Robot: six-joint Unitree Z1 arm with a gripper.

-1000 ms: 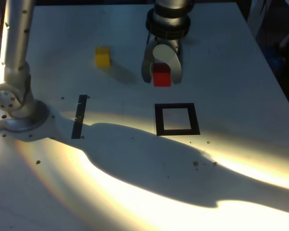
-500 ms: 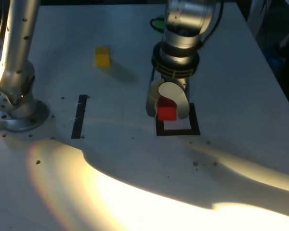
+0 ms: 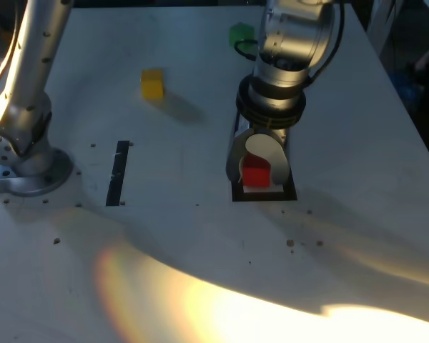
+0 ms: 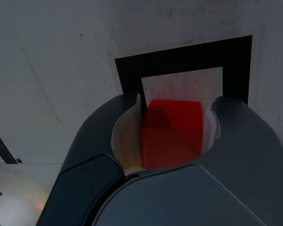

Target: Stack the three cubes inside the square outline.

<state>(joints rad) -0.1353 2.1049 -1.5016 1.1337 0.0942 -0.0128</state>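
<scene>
My jaws point(image 3: 257, 171) point down over the square outline point(image 3: 289, 193), with the red cube point(image 3: 255, 175) between them. In the exterior view my wrist and jaws cover most of the outline; only its near edge and a strip of its side toward the exterior view's right show. In the wrist view the outline point(image 4: 179, 59) shows more fully: black tape around a white centre, with the red cube point(image 4: 171, 133) lying over that white centre. Whether the cube rests on the table point(image 3: 200, 250) or hangs just above it cannot be told. In the wrist view my jaws point(image 4: 172, 136) flank the cube closely on both sides; the cube meets the pale lining on one side, while a thin pale gap shows on the other, so I cannot tell whether they clamp it or have let go.

The yellow cube point(image 3: 152, 83) stands free on the table, at about 10 o'clock from the outline in the exterior view and well apart from it. The green cube point(image 3: 240, 33) sits at about 12 o'clock, near the far edge, partly hidden behind my arm. A straight black tape strip point(image 3: 118, 173) lies at 9 o'clock, beside my base point(image 3: 25, 168). Small dark specks dot the table at about 5 o'clock. A broad shadow darkens the middle of the table and a bright patch of light washes out the near edge.
</scene>
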